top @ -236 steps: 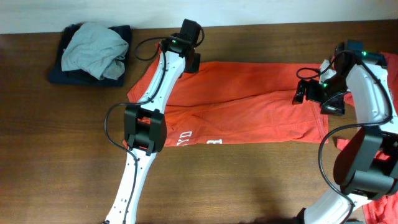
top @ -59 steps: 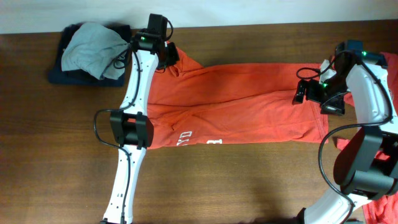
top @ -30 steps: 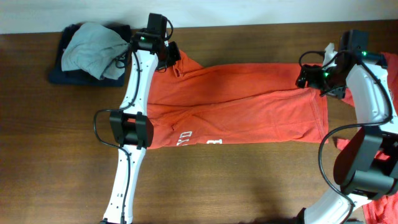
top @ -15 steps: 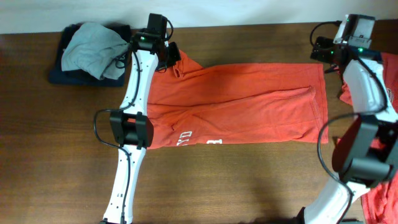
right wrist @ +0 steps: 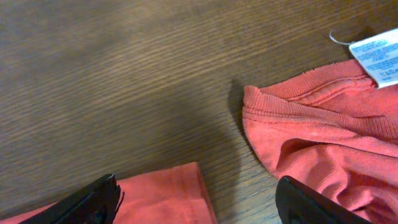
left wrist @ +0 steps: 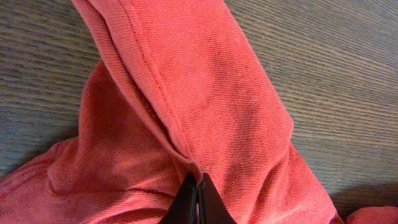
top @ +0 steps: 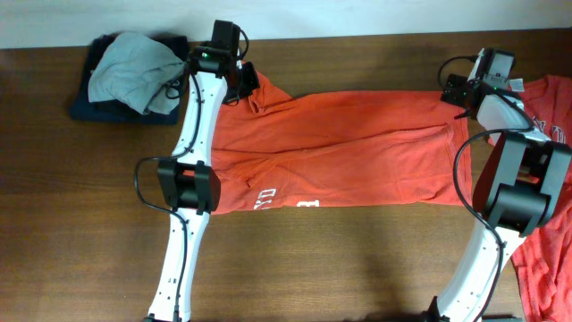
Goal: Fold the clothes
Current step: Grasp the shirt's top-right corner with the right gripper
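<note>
T-shirt point(top: 340, 152) between closed left fingers point(left wrist: 194, 198); right fingers point(right wrist: 81, 202) wide apart, empty.

The right gripper point(top: 454, 88) is closing on the orange-red cotton T-shirt point(top: 357, 152), now spread flatter, having swung to its far corner

table point(top: 357, 259): dark brown wood grain | far edge: white wall point(top: 357, 18) | light: even

orange shirt point(top: 357, 148) spread flat, left claw point(top: 247, 82) at corner
</note>
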You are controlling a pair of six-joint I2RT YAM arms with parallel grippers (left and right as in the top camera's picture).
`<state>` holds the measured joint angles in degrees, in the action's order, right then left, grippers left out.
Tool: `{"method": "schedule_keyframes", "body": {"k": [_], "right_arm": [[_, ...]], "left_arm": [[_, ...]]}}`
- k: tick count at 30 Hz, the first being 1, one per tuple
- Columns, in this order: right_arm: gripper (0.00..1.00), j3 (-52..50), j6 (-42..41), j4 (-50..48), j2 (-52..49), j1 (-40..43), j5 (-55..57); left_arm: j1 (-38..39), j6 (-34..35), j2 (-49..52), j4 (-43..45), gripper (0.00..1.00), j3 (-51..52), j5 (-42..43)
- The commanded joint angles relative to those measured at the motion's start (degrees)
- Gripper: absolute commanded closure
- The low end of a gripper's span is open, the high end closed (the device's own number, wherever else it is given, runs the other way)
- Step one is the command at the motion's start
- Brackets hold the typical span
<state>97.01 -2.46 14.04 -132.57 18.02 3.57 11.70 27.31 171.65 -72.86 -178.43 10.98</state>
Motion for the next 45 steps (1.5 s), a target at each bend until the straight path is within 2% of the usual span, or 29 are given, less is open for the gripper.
{"method": "schedule_keyframes", "body": {"k": [1, 8, 16, 20, 21, 23, 24, 25, 26, 35, 45], "right_arm": [[0.15, 0.83, 0.33, -0.9, -2.01, 0.7, -0.66], [0.17, 0.81, 0.31, -0.81, -3.67, 0.74, -5.73], [0.33, 0.83, 0.35, 1.7, -3.67, 0.74, -6.6], [0.5, 0.83, 0.37, 3.28, -3.67, 0.74, -6.62], [0.6, 0.83, 0.76, 3.65, -3.65, 0.72, -6.67], [0.64, 0.85, 1.36, 3.78, -3.63, 0.7, -8.09], [0.7, 0.96, 2.01, 4.04, -3.56, 0.7, -9.09], [0.8, 1.42, 2.25, 4.7, -3.54, 0.7, -9.64], [0.96, 2.08, 2.23, 5.55, -3.54, 0.63, -9.66], [0.96, 8.0, 2.29, 10.38, -3.54, 0.63, -11.17], [0.96, 19.37, 2.29, 23.76, -3.43, 0.66, -11.15]], "left_arm": [[-0.24, -1.25, 0.55, -0.26, 0.98, -1.42, 0.17], [-0.24, -1.25, 0.55, -0.31, 0.98, -1.4, 0.17], [-0.24, -1.22, 0.55, -0.2, 0.99, -1.4, 0.17], [-0.24, -1.22, 0.55, 0.22, 0.99, -1.42, 0.17], [-0.24, -1.22, 0.55, 0.42, 0.99, -1.42, 0.15], [-0.26, -1.22, 0.55, 0.46, 0.99, -1.42, 0.15], [-0.24, -1.22, 0.55, 0.46, 0.99, -1.4, 0.15], [-0.24, -1.22, 0.55, 0.46, 0.99, -1.42, 0.15], [-0.24, -1.22, 0.55, 0.46, 0.99, -1.42, 0.15], [-0.24, -1.25, -0.42, 2.34, 0.99, -1.42, 0.17], [-0.24, -4.28, -5.53, 0.39, 0.99, -1.4, -2.01]]}}
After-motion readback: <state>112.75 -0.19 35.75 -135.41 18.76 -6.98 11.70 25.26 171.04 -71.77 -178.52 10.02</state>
